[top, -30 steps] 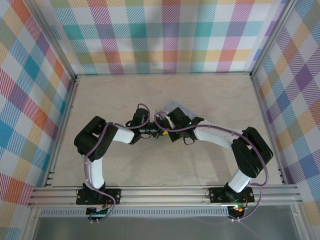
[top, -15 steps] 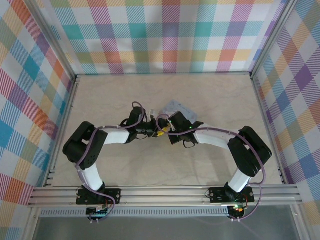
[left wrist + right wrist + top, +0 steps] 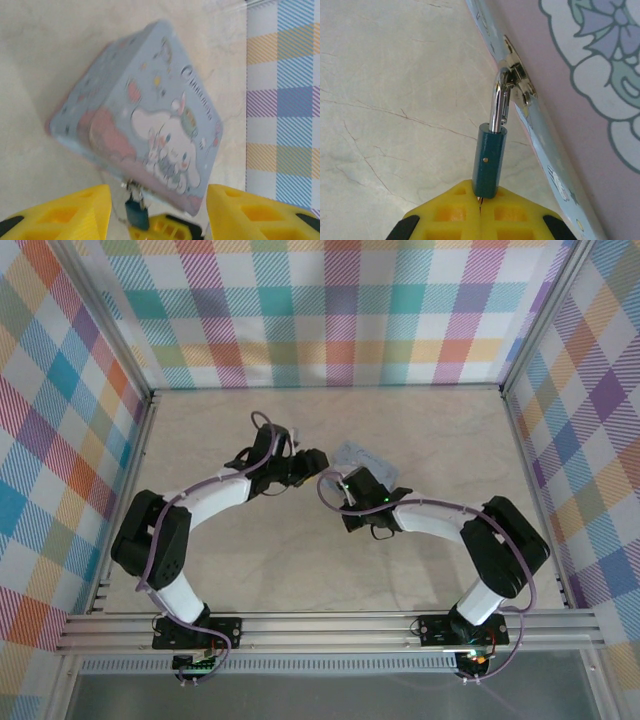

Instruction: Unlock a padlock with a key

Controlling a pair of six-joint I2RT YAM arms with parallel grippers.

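The right gripper (image 3: 481, 195) is clenched on the key in the padlock (image 3: 489, 157), whose long axis runs straight out to the hasp (image 3: 516, 75) on the tin's (image 3: 580, 125) edge. The left gripper (image 3: 157, 200), released and empty, faces that same edge. The key can barely be made out.

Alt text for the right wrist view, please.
The yellow right gripper is shut on the key in the teal padlock, whose shackle hooks through the metal clasp of a pale blue cartoon tin. A pale marbled table lies behind.
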